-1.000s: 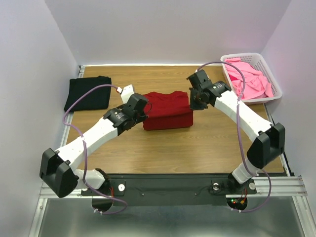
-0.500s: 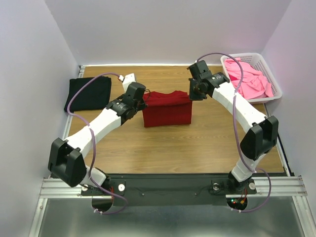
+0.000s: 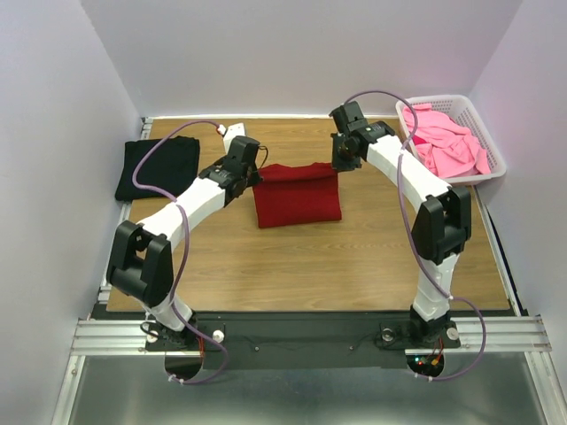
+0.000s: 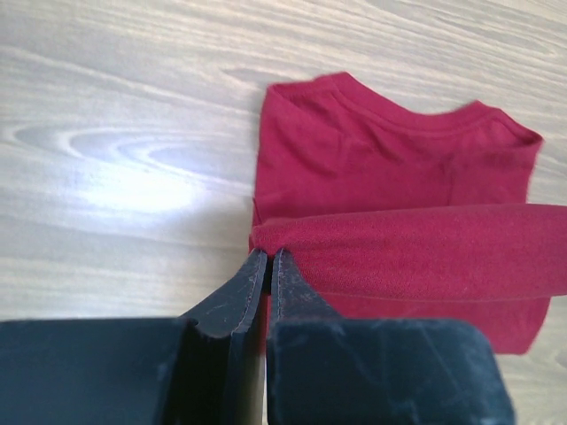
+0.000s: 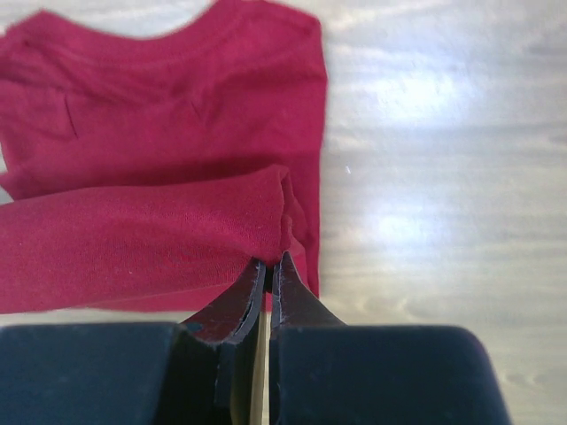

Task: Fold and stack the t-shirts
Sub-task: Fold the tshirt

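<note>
At the left of the overhead view a folded black t-shirt (image 3: 158, 166) lies flat on the wooden table (image 3: 310, 257), well apart from the rest. In the middle lies the dark red t-shirt (image 3: 297, 199). The left gripper (image 3: 256, 174) is pinched tight on its left corner and the right gripper (image 3: 338, 163) on its right corner, holding a roll of red cloth lifted above the flat collar part. At the upper right, bright pink t-shirts (image 3: 443, 142) are heaped in the white basket (image 3: 469, 180).
</note>
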You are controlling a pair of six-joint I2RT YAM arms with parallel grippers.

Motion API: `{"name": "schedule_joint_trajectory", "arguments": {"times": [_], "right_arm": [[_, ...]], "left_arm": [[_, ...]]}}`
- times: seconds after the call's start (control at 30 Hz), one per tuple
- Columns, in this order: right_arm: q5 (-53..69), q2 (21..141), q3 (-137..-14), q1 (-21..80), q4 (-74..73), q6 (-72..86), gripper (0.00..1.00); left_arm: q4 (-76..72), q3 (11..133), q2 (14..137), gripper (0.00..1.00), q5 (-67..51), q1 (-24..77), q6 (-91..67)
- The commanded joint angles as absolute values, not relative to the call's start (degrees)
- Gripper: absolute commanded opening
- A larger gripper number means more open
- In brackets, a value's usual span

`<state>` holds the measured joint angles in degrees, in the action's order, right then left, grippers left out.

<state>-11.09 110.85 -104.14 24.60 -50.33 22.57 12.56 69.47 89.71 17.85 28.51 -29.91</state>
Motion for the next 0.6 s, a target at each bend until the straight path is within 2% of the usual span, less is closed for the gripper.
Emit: {"name": "schedule_joint_trajectory", "arguments": {"times": [0.0,0.37,0.57], "right_arm": [[-12.75,113.46,-108.98,22.68,-48.43,20.39,0.01],[-11.34,119.53,-113.03,20.13,-48.16,19.42,0.01],[-11.95,116.29,-110.66,19.86,-47.90,20.30,0.01]], "left_arm": [[10.90,73.65,90.87,0.00,20.66,25.84,-26.02],[8.88,77.60,97.20,0.00,17.06,23.20,-23.82],[7.74,78.05,96.42,0.00,15.29,23.12,-21.54]]}}
